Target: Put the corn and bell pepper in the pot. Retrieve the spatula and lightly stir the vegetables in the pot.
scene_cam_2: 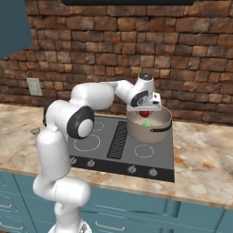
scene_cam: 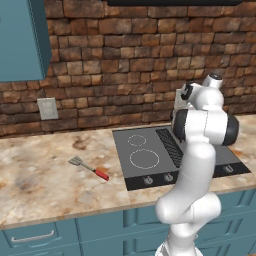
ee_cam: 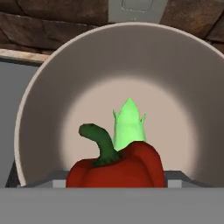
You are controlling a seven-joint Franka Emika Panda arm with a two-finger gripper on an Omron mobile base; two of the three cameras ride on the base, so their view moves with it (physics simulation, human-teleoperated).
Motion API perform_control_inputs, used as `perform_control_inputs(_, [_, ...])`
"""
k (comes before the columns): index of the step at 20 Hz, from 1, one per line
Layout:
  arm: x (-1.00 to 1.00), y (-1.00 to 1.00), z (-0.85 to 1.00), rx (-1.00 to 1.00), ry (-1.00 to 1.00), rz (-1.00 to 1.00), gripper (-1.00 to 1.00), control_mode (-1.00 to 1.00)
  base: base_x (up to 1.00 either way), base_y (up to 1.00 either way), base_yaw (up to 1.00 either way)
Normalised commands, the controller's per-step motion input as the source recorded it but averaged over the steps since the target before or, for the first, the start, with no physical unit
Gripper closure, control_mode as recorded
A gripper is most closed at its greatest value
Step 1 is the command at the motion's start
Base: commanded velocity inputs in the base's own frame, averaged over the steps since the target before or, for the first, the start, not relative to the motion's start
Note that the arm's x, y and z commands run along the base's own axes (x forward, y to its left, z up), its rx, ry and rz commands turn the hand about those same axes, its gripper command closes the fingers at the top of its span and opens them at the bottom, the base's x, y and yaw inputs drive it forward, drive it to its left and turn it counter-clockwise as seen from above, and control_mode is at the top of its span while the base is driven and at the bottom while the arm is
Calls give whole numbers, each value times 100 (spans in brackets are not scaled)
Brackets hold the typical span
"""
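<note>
My gripper (scene_cam_2: 144, 110) hangs over the pot (scene_cam_2: 151, 134), shut on the red bell pepper (scene_cam_2: 144, 113). In the hand view the bell pepper (ee_cam: 124, 169), with its curved green stem, sits close at the bottom, between the fingertips. Below it, on the pale floor of the pot (ee_cam: 52, 87), lies the corn (ee_cam: 128, 123) in its light green husk; it also shows as the green corn (scene_cam_2: 147, 123) inside the pot. The spatula (scene_cam: 89, 167), with a silver slotted head and a red handle, lies on the counter left of the cooktop, far from the gripper.
The pot stands on the back right burner of the black cooktop (scene_cam_2: 123, 154). A brick wall runs behind, with an outlet plate (scene_cam: 48, 108). A teal wall cabinet (scene_cam: 20, 40) hangs at the upper left. The stone counter (scene_cam: 40, 185) extends on both sides.
</note>
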Motion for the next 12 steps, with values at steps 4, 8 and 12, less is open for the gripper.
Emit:
perform_control_inputs(4, [26, -7, -24, 0, 1, 2, 100, -100, 0, 0, 0])
perform_control_inputs(8, [52, -20, -5, 0, 4, 2, 100, -100, 0, 0, 0])
perform_control_inputs(12, [28, -37, 0, 0, 1, 8, 100, -100, 0, 0, 0])
